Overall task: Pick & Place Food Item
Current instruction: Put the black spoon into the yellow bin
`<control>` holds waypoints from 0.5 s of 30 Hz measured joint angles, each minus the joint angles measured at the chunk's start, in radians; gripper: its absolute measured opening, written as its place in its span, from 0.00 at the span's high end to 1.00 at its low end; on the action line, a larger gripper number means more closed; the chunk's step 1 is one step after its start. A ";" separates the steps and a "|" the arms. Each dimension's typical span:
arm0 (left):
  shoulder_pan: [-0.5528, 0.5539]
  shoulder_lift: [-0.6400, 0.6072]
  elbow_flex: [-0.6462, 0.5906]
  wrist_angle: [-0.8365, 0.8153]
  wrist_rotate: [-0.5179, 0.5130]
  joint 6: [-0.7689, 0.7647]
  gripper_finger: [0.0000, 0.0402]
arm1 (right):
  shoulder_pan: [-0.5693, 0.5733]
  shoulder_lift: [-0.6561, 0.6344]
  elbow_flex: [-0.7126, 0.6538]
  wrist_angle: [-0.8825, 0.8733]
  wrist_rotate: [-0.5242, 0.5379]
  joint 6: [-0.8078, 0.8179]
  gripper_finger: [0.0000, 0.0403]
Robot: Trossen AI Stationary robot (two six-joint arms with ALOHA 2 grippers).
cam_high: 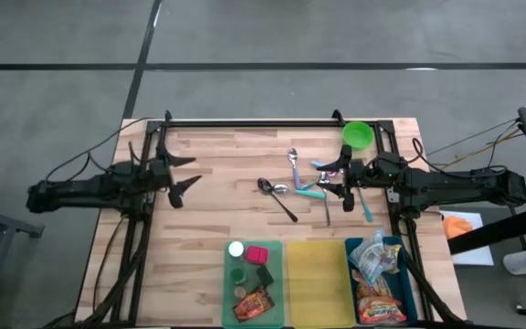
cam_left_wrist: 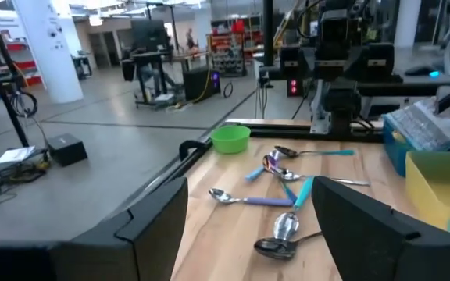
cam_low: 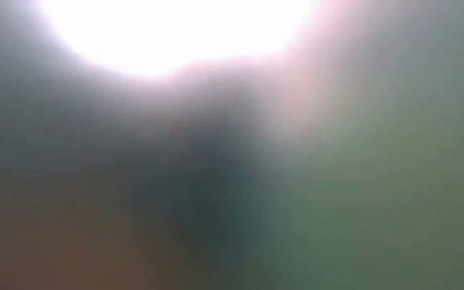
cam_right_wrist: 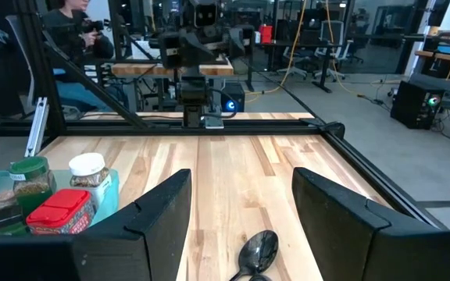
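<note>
Bins: three sit in a row at the near edge of the wooden counter, a green one with jars and packets, an empty yellow one, and a blue one holding bagged snacks. About six spoons lie mid-counter near one green bowl. The left gripper and right gripper both hover with fingers spread, holding nothing. A workshop surrounds the counter. The low view is a blur.
</note>
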 joint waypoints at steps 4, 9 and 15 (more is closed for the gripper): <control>0.000 -0.066 -0.110 0.129 0.000 0.011 0.31 | 0.000 0.000 0.000 0.000 0.000 0.000 0.45; 0.000 -0.135 -0.231 0.295 0.000 0.036 0.31 | 0.000 0.000 0.000 0.000 0.000 0.000 0.45; 0.000 -0.216 -0.277 0.277 0.083 0.056 0.31 | 0.000 0.000 0.000 0.000 0.000 0.000 0.45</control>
